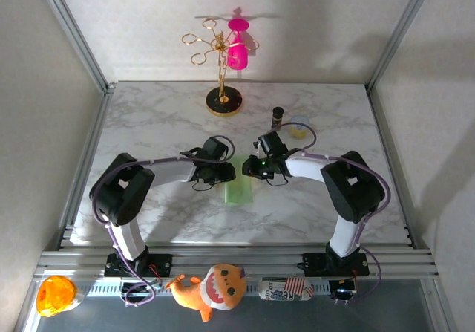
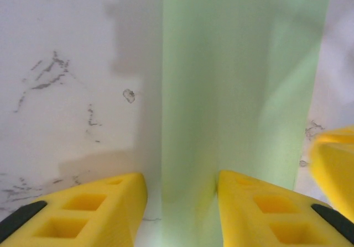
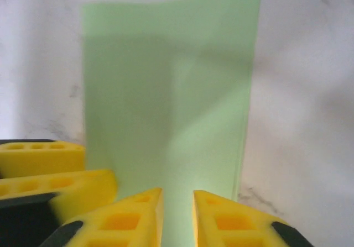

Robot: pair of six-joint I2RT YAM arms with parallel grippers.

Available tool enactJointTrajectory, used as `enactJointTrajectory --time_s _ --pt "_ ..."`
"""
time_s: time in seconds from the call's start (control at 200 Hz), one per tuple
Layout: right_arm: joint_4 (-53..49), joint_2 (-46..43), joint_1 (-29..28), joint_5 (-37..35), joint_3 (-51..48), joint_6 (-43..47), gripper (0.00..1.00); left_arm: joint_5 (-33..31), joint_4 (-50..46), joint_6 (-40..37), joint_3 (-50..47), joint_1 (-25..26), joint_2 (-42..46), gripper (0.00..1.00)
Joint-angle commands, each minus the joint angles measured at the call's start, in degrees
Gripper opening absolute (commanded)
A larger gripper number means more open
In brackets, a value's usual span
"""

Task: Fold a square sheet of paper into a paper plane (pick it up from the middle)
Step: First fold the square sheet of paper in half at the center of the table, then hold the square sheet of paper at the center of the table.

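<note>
Left end effector (image 2: pixel 181 189): is being held open, with a wide gap between the yellow fingers (image 2: pixel 265 214); nothing is being gripped. One long edge of the sheet is being straddled, one finger over bare marble, the other over green paper.
Right end effector (image 3: pixel 177 203): is being held nearly shut, with only a narrow gap left. Flat paper is being seen through that gap; no pinch is being made, as far as can be judged.
Square sheet of paper (image 1: pixel 239 191): is being kept flat on the surface (image 1: pixel 148 124), between the two end effectors, near the middle. It is being shown as a narrow layered strip, not as a full square.
Done (judged): lengthwise folding is being taken as complete.
Remaining (judged): nose corners and wings are being awaited; no pointed tip or centre ridge is being shown.
Stage: early to middle is being estimated.
</note>
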State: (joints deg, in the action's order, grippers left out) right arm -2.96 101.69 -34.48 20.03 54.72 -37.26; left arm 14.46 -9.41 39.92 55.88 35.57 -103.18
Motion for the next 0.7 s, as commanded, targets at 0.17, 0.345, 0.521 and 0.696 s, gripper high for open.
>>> enactJointTrajectory --time_s 0.17,0.345,0.521,0.696 --pt "2.7 -9.9 2.3 -8.5 -4.8 -2.9 0.29 -7.3 -4.8 2.4 -2.4 1.0 -6.5 0.41" --pt "2.8 -9.9 2.7 -8.3 -5.5 -2.8 0.30 -7.1 -4.9 1.8 -2.0 1.4 -7.3 0.41" --pt "2.8 -8.6 2.7 -6.8 -5.2 -2.1 0.29 -7.2 -5.4 -0.4 -1.4 2.1 -7.9 0.43" --pt "2.9 -7.6 2.7 -5.8 -5.0 -1.7 0.29 -7.4 -5.8 -1.5 -1.2 2.3 -8.2 0.42"
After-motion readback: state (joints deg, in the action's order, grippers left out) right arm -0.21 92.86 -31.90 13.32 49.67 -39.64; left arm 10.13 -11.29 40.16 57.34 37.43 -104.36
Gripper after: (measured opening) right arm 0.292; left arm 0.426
